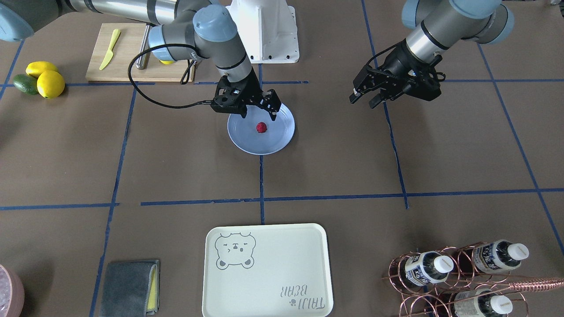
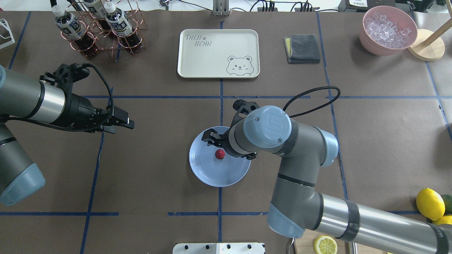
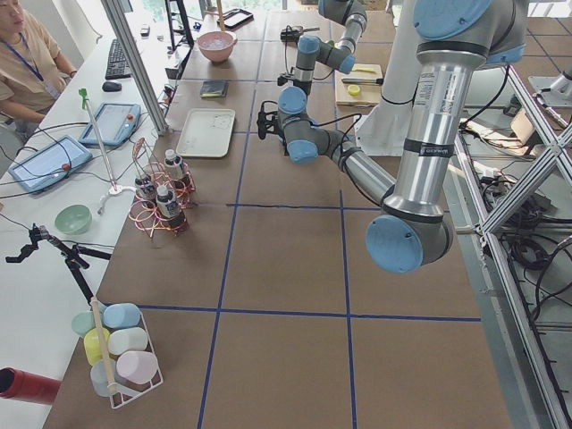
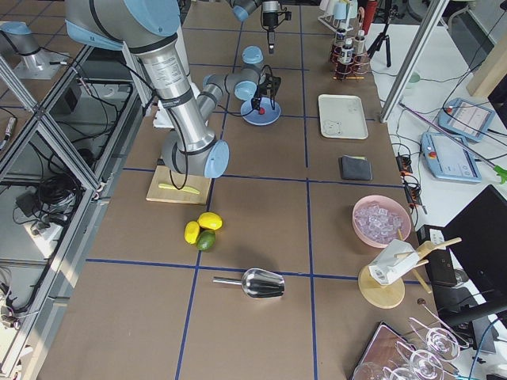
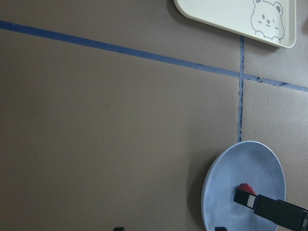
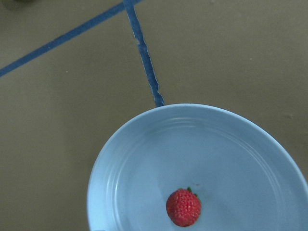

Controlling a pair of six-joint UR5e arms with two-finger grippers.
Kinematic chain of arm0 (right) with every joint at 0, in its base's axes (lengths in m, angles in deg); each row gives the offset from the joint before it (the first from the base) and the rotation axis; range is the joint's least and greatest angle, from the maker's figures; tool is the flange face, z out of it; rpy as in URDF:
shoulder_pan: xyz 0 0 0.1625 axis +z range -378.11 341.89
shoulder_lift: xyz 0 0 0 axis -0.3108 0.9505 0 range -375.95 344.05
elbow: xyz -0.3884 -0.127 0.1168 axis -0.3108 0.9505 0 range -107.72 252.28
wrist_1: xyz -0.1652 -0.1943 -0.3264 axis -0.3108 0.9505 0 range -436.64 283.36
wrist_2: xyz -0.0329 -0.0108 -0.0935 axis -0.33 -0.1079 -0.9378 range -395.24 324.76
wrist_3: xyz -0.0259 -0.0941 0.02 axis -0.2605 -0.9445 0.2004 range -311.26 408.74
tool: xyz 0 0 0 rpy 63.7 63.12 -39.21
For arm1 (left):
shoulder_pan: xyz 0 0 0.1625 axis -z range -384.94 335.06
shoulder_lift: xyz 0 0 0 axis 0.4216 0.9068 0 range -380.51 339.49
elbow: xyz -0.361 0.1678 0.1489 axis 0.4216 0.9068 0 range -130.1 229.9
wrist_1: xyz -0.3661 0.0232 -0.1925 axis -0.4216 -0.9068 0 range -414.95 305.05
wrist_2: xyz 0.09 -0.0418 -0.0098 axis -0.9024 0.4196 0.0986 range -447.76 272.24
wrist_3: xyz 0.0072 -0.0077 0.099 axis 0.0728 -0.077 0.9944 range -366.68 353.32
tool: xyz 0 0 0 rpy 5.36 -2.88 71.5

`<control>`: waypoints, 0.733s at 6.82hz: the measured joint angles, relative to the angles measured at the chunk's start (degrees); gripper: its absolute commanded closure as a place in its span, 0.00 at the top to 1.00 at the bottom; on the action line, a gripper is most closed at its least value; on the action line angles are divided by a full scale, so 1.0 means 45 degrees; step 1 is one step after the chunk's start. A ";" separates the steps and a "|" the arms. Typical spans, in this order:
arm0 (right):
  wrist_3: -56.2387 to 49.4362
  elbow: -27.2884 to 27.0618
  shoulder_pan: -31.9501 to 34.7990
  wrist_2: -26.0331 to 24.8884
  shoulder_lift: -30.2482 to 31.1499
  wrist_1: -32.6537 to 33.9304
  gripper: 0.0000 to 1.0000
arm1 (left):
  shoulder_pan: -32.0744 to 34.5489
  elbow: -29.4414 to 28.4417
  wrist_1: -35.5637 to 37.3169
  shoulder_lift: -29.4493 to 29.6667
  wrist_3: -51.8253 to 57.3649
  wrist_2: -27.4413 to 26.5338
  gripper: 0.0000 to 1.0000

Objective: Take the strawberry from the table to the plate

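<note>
Strawberry (image 6: pixel 183 207) lies in plate (image 6: pixel 144 159), leaf end toward tape line (image 6: pixel 144 53); right fingers (image 1: pixel 272 110) spread wide above it, left fingers (image 1: pixel 358 90) apart.

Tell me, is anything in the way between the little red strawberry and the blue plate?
No, nothing visible is in the way. The small dark-red bumpy strawberry already lies on the round glossy light-blue plate. The right gripper hangs over the plate with its jaws open and empty.

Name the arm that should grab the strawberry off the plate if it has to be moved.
The right. Its gripper hangs open directly over the plate, just above the strawberry. The left gripper hovers over the table to one side, well away from the plate.
</note>
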 measured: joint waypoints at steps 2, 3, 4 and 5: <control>-0.1302 -0.3038 0.2127 0.2505 0.2857 0.0713 1.00 | 0.0471 0.0140 -0.0006 -0.1080 0.1877 0.0025 0.70; -0.3405 -0.3744 0.3431 0.3856 0.4701 0.0584 1.00 | 0.1341 0.0215 -0.0006 -0.2081 0.3862 0.0079 0.70; -0.5864 -0.4056 0.4803 0.4970 0.6620 0.0094 1.00 | 0.2423 0.0176 0.0017 -0.3081 0.6328 0.0120 0.70; -0.8379 -0.4041 0.6461 0.6141 0.8305 -0.0419 1.00 | 0.3406 -0.0056 0.0072 -0.3809 0.8906 0.0144 0.70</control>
